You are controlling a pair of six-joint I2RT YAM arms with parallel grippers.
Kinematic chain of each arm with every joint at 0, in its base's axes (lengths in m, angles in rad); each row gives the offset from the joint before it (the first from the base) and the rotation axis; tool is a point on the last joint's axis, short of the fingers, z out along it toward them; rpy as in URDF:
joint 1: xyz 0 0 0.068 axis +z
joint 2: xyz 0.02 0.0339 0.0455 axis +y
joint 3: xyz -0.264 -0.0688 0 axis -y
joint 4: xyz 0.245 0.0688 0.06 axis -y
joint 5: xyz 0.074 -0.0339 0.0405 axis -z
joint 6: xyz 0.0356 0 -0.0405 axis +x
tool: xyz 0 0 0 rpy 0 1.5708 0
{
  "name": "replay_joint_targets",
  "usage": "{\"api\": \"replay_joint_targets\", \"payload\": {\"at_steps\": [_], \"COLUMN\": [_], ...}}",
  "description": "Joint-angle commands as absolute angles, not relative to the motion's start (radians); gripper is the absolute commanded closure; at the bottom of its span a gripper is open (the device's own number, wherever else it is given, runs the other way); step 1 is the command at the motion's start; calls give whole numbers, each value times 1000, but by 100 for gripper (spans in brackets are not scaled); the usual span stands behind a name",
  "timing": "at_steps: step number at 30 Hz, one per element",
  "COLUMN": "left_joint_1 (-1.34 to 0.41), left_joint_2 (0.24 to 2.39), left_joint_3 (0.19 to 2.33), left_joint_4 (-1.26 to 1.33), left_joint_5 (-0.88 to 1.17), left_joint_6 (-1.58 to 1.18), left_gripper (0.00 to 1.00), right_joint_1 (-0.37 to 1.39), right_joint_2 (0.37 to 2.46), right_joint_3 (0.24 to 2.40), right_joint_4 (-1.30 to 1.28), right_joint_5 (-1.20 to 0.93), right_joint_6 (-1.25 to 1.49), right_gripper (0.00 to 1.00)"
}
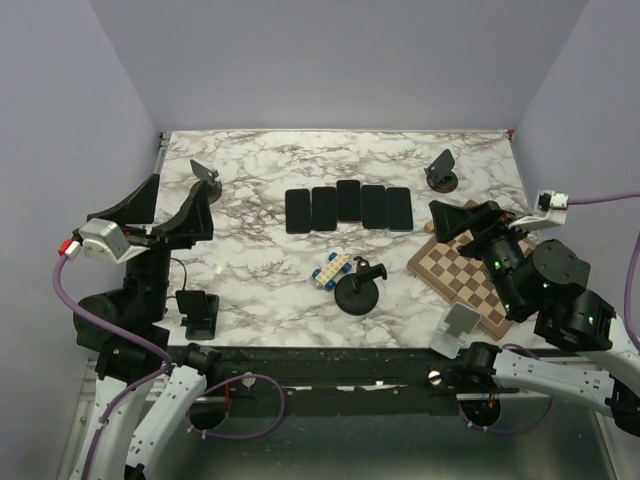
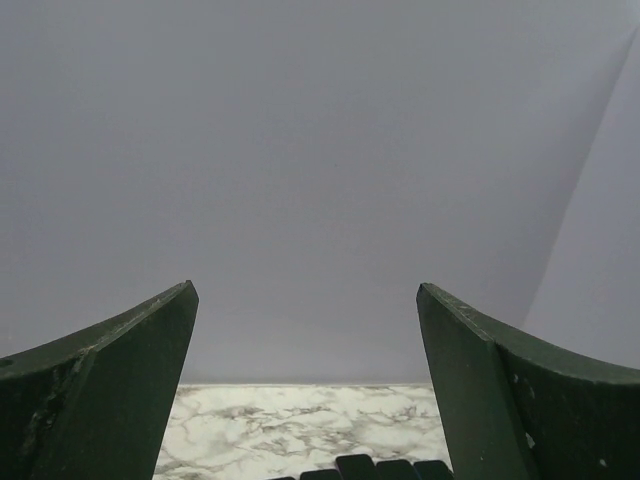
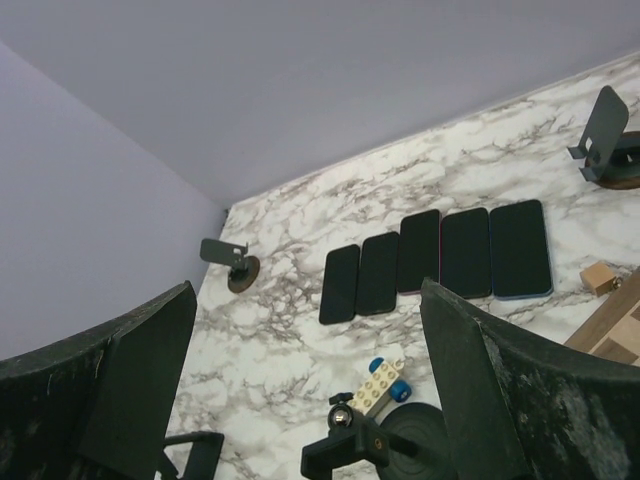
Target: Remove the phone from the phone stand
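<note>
At table centre: five flat dark rectangular phones [image 1: 348, 208] lie side by side on the white-and-grey marble table [image 1: 270, 270], none on a stand; which one the task means cannot be told.
Stands: a dark stand on a round wooden base [image 1: 204, 177] at 10 o'clock of the row, a similar round-based stand [image 1: 441, 170] at 2 o'clock, a black clamp stand on a round base [image 1: 358, 285] at 6 o'clock, a black angular stand [image 1: 196, 312] at 8 o'clock, and a pale stand [image 1: 461, 323] at 5 o'clock, its foot hidden by the arm.
Left gripper [image 2: 305, 290]: spread wide, empty; its camera sees mostly wall, with the phone tops cut off at the bottom edge.
Right gripper [image 3: 307, 290]: spread wide, empty, above a checkered wooden board [image 1: 455, 275] that the arm partly covers.
</note>
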State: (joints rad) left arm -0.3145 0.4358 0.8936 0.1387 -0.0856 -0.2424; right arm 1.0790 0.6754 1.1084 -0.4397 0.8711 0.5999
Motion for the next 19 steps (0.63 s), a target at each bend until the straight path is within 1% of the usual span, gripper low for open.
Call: {"api": "replay_joint_targets", "payload": {"at_steps": [1, 6, 13, 19], "left_joint_1": [-318, -318, -318, -318], "left_joint_2": [399, 396, 402, 408], "left_joint_3": [853, 853, 854, 856], "left_joint_4": [214, 207, 205, 201], "left_joint_5": [-185, -219, -216, -221], "left_joint_6": [-210, -227, -229, -230], "left_gripper": [2, 2, 1, 1], "right_joint_1": [1085, 1085, 1086, 1085], "right_joint_2": [599, 540, 535, 539], "right_joint_3": [1043, 1014, 1029, 1021], "right_joint_4": [-341, -315, -322, -311], "right_joint_5": [939, 969, 978, 931], "right_joint_6": [526, 526, 520, 509], "right_gripper": [0, 0, 0, 0]}}
